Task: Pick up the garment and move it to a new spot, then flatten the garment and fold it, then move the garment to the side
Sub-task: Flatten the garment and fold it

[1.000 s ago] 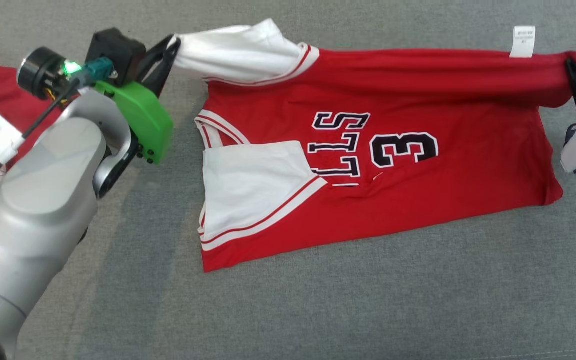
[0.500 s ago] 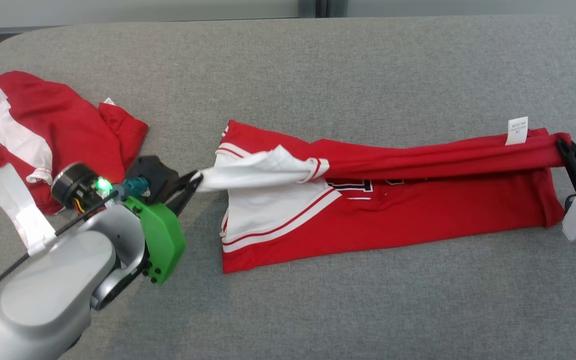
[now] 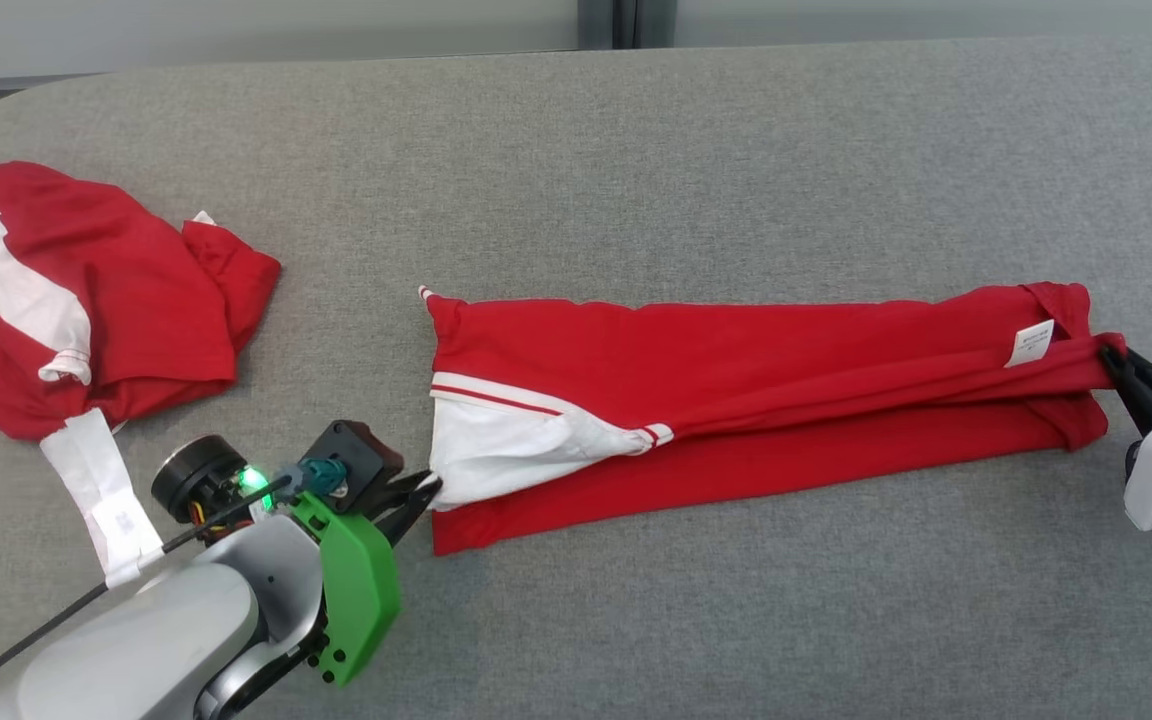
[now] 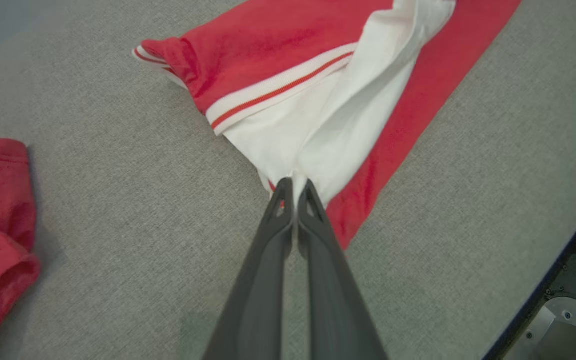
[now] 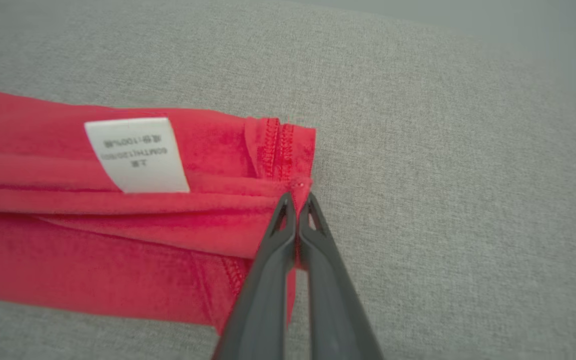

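Left hand (image 4: 295,183) and right hand (image 5: 298,198), both closed, pinch the garment (image 3: 736,360).

— What is the shirt (image 3: 736,370) made of?
— Thin red cloth, smooth with a faint sheen, and matt white panels. Its label (image 5: 138,155) looks like white woven tape with grey print.
— And the surface under it?
— The tabletop (image 3: 636,160) is covered in grey cloth, coarse and matt, with a visible weave.
— The fingers (image 4: 263,280)?
— Dark, matt and smooth, plastic by the look. The arm shell (image 3: 136,640) is silvery with a dull satin finish. The cover (image 3: 361,600) on it is smooth bright green plastic.
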